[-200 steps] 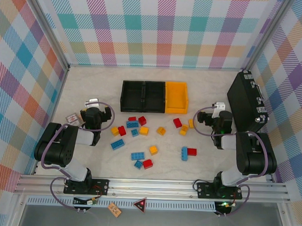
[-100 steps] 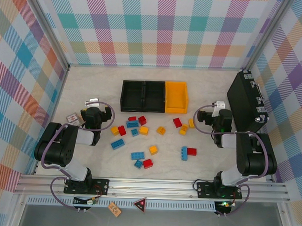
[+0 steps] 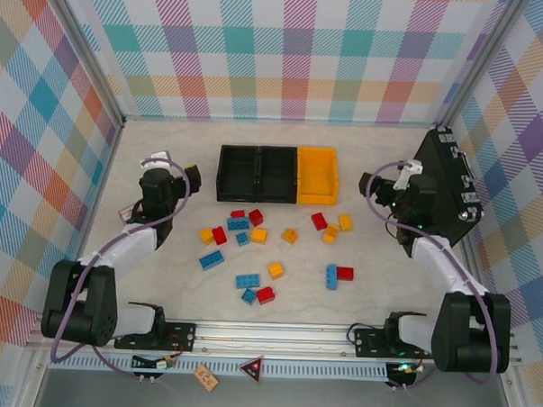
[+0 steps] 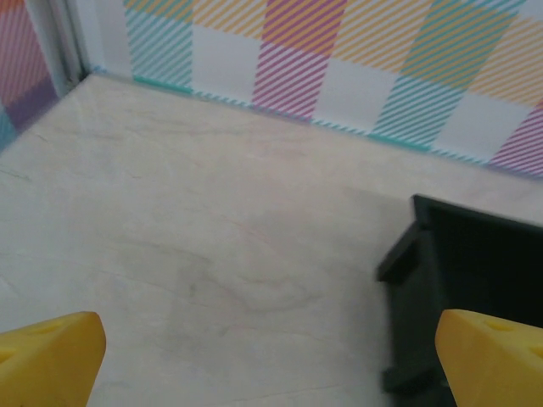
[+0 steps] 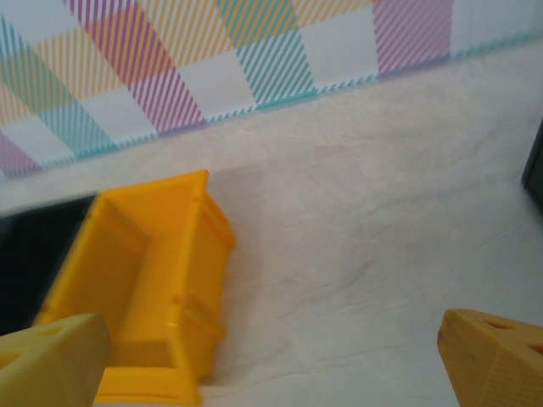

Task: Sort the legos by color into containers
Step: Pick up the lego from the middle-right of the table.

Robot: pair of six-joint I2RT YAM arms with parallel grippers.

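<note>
A: Is anything held?
B: Nothing; left gripper [image 4: 271, 356] and right gripper [image 5: 271, 356] are spread apart. No sorting is begun: legos [image 3: 258, 234] are scattered before the bins [image 3: 258, 171].
A: Needed next?
B: One of them must be approached and clamped.

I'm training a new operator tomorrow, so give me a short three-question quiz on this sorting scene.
1. True or false: the three bins hold no bricks yet.
2. In the top view, which bin stands at the right end of the row? A) black B) yellow-orange C) blue
3. Is the left end effector or the right end effector holding anything?

Key:
1. True. The bricks all lie loose on the table.
2. B, the yellow-orange bin.
3. No. Both are open and empty.
</note>
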